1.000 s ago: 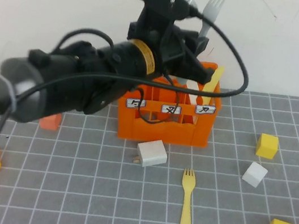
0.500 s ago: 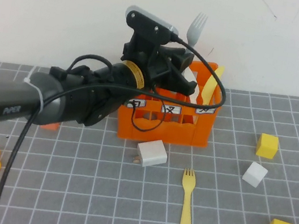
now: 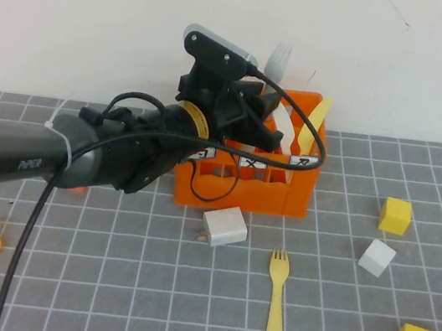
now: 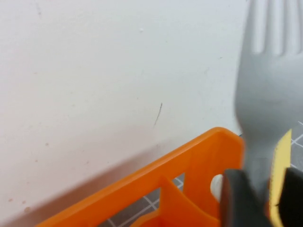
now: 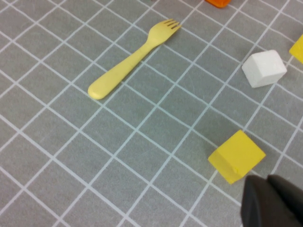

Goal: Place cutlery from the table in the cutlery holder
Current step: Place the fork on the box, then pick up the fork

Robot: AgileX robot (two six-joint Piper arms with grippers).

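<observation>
Grey fork point(image 3: 279, 57): upright, tines up, handle down inside the holder point(image 3: 245, 185), towards its back; blurred in the high view.
Left claw point(image 3: 262, 130): mine, over the holder's top. My fingers have let go of the fork.
Fork to claw: in the wrist view the handle runs down between my dark fingers point(image 4: 241, 198), tines above them.
Yellow fork point(image 3: 275, 304): flat on the table point(image 3: 100, 281), in front of the holder and well apart from it, tines towards the holder.
Right claw point(image 5: 272, 203): shut, empty, over the table near a yellow block point(image 5: 236, 155).
Risk: if I pull away while a finger touches the handle, I judge the fork could tip or lift out.
Risk two: my cable hangs across the holder's front; a quick retreat might drag it.
</observation>
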